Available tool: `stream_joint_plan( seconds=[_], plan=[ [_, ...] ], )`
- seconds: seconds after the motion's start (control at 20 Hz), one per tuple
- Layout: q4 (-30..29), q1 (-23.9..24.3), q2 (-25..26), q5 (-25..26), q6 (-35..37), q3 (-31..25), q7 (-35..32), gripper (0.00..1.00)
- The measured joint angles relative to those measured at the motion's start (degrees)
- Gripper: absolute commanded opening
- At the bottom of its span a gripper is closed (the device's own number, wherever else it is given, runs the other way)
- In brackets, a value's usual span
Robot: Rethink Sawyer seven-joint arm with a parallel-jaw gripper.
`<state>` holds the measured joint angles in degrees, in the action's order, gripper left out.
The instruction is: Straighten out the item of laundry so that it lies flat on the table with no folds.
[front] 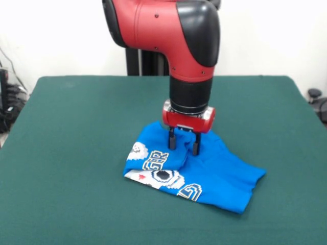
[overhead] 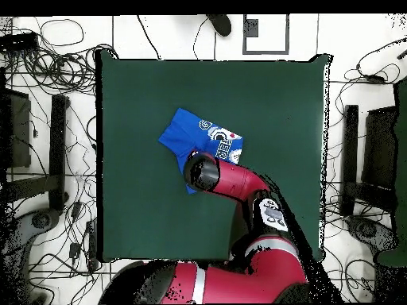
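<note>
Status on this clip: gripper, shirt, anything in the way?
Gripper down on the bright blue T-shirt, fingers apart. Shirt bunched and folded, graphic partly showing. Dark green felt table otherwise unobstructed.

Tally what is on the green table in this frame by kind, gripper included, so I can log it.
Blue T-shirt: 1, crumpled, its graphic partly folded over
Robot gripper: 1, fingers apart, lowered onto the shirt
Green table: 1
Total: 3
</note>
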<state>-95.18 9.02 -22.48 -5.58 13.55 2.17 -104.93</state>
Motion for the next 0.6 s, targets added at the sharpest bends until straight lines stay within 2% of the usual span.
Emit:
stream_joint_plan(
  seconds=[0.6],
  plan=[
    [0.22, -0.19, 0.07, 0.37, 0.0, 0.11, 0.0, 1.0]
  ],
)
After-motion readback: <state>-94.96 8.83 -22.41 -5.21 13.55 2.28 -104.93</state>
